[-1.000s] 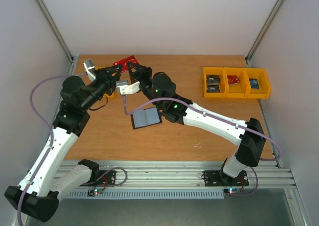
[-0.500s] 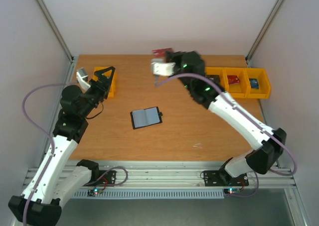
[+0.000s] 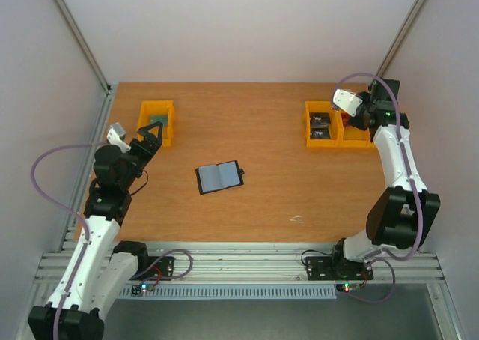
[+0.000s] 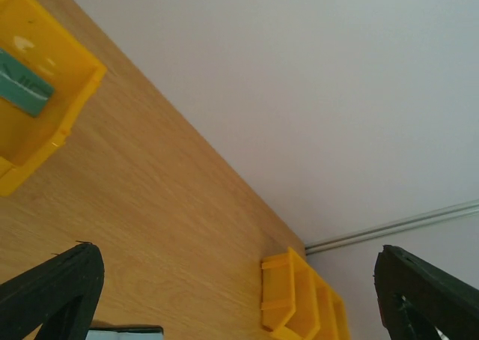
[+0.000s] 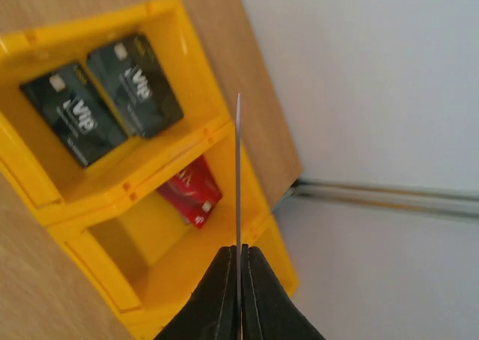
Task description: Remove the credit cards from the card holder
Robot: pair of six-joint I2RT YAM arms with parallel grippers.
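Card holder: I see the card holder [image 3: 219,177] lying open on the wooden table [image 3: 299,190], near its middle, blue-grey pockets up and the small black tab on its right edge. It lies well apart from both grippers.
Left gripper: the left gripper [image 3: 150,136] hangs at the near edge of the left yellow bin [image 3: 142,123], jaws spread wide with nothing between them.
Left bin contents: a teal card [image 4: 22,91] lies flat inside.
Right gripper: the right gripper [image 5: 239,257] is out at the far right, over the row of yellow bins [image 5: 112,198], with its jaws pinched on a thin card [image 5: 238,168].
Held card: I see it edge-on only, standing straight out from the fingertips, so I cannot tell its colour.
Row of bins, first compartment: two dark cards [image 5: 135,85] with white "VIP" lettering lie side by side.
Row of bins, next compartment: a red card [image 5: 188,192] lies in it, right under the held card's edge in the wrist view.
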